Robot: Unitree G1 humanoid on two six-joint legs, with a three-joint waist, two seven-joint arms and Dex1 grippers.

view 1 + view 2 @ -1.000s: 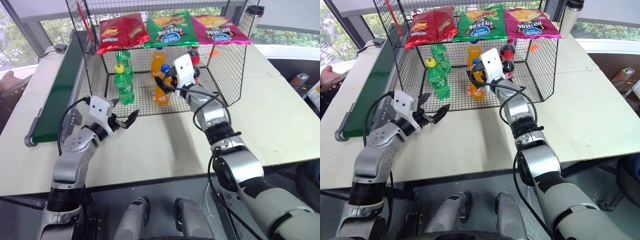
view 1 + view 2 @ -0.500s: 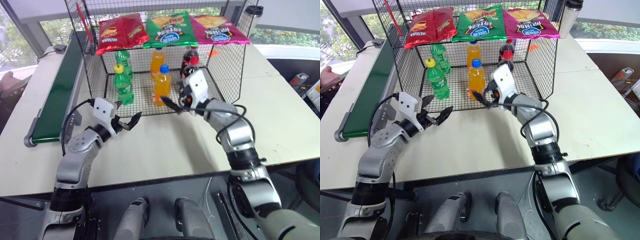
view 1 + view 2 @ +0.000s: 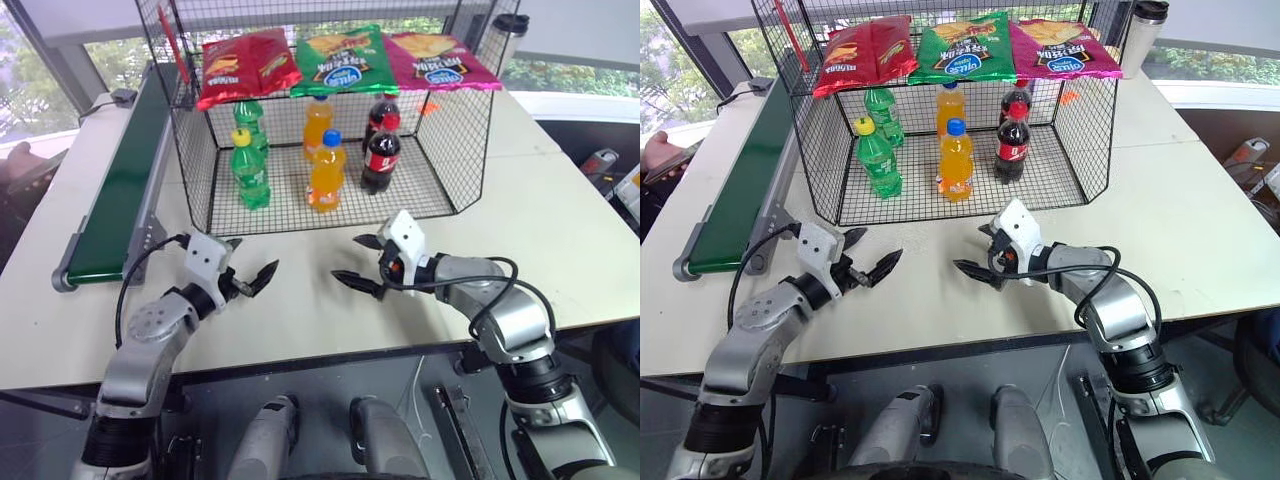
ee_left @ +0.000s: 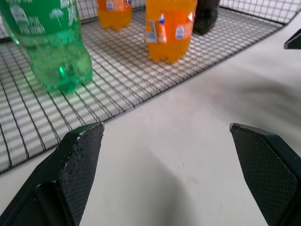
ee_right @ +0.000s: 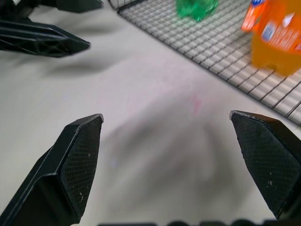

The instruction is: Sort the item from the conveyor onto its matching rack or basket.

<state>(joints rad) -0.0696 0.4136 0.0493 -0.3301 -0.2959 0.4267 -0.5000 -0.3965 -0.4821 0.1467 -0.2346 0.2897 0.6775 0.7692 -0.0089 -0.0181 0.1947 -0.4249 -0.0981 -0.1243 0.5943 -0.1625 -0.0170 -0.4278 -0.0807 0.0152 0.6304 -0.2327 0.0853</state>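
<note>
Orange drink bottle (image 3: 326,172) stands upright inside the black cage (image 3: 455,120) as both grippers, left (image 3: 250,283) and right (image 3: 359,263), hover spread and empty over the table (image 3: 560,230); a stray sweep forward could topple it.

right end effector (image 3: 358,262) withdrawn from cage (image 3: 190,140) (empty), bottle (image 3: 326,172) released

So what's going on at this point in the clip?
The blue-capped orange bottle stands upright on the floor of the wire cage, in front of the orange-capped one, between green and cola bottles. Both grippers, left and right, hang open and empty over the table in front of the cage. The conveyor carries nothing.
</note>
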